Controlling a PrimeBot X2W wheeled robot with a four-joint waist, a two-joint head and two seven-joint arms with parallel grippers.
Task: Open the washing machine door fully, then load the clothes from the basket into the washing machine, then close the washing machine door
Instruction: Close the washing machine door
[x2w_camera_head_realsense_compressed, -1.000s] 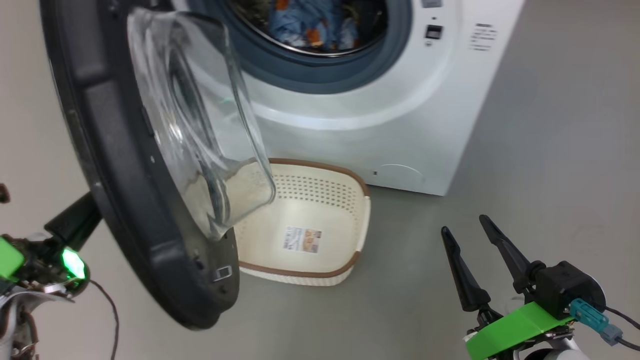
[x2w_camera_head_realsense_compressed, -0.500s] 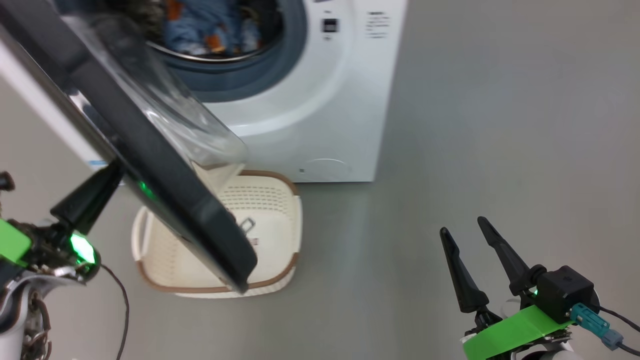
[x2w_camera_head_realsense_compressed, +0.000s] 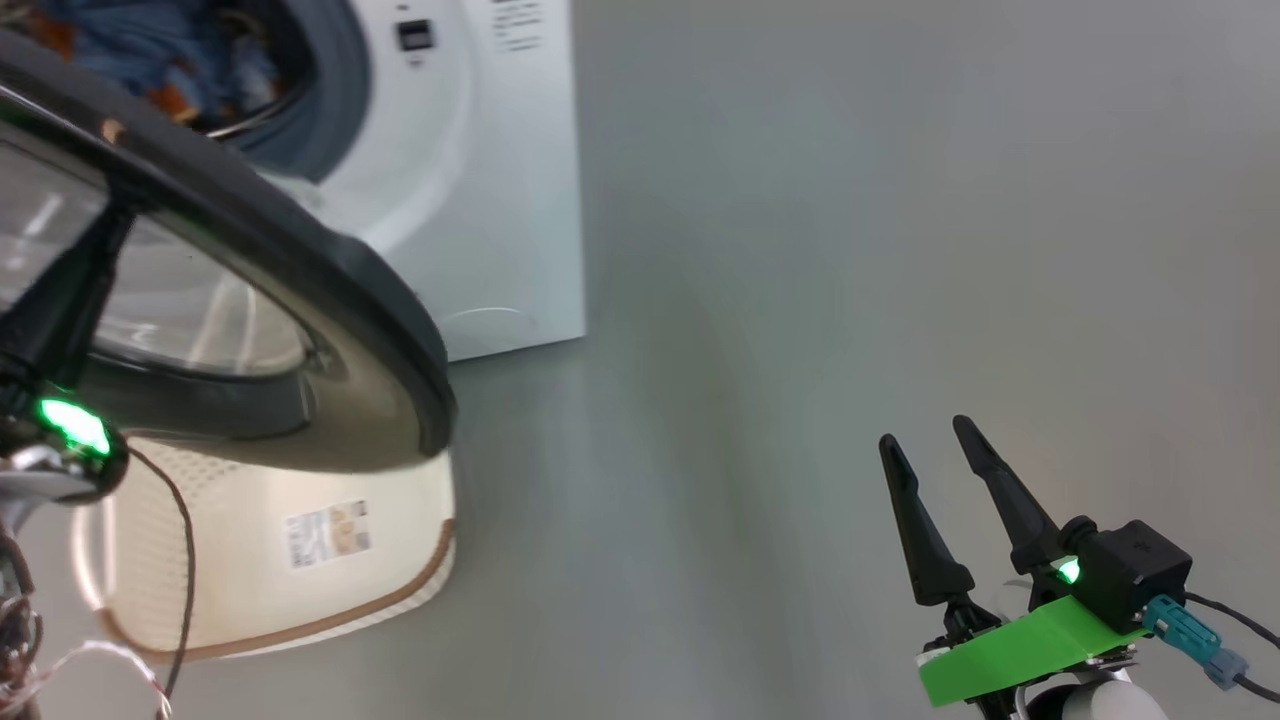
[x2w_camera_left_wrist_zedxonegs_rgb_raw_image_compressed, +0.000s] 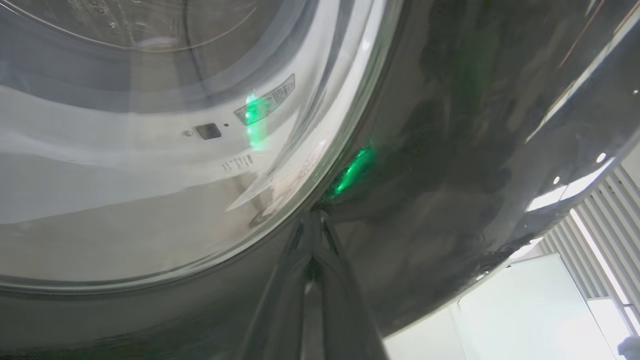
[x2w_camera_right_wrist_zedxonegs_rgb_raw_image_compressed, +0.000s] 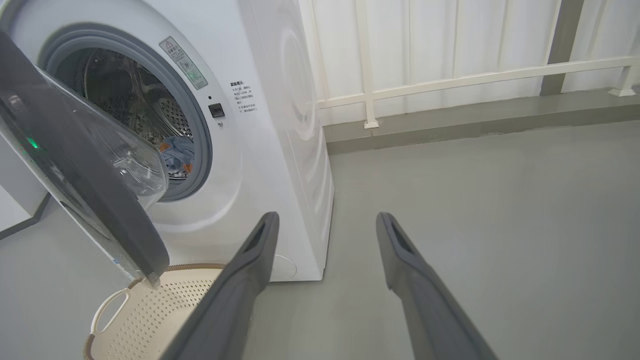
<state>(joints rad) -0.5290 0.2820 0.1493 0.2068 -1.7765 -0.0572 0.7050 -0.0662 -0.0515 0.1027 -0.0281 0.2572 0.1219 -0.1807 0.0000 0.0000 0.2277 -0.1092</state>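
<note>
Clothes (x2w_camera_head_realsense_compressed: 150, 55) lie inside the washing machine (x2w_camera_head_realsense_compressed: 470, 200) in the head view, the basket (x2w_camera_head_realsense_compressed: 400, 560) under the part-open door (x2w_camera_head_realsense_compressed: 330, 290) holding only its label (x2w_camera_head_realsense_compressed: 327, 535). Left wrist view: my clenched left hand (x2w_camera_left_wrist_zedxonegs_rgb_raw_image_compressed: 312, 220) tips against the door. Right wrist view: my right hand (x2w_camera_right_wrist_zedxonegs_rgb_raw_image_compressed: 326, 216) hangs released.

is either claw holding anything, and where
Nothing held. The shut left claw presses its tips on the round glossy black washing machine door; the open right claw is empty.

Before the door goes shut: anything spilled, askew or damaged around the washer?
Nothing stands out. The clothes lie inside the washing machine, the basket stands upright and looks empty on the floor, and the door, partly open above it, looks intact.
</note>
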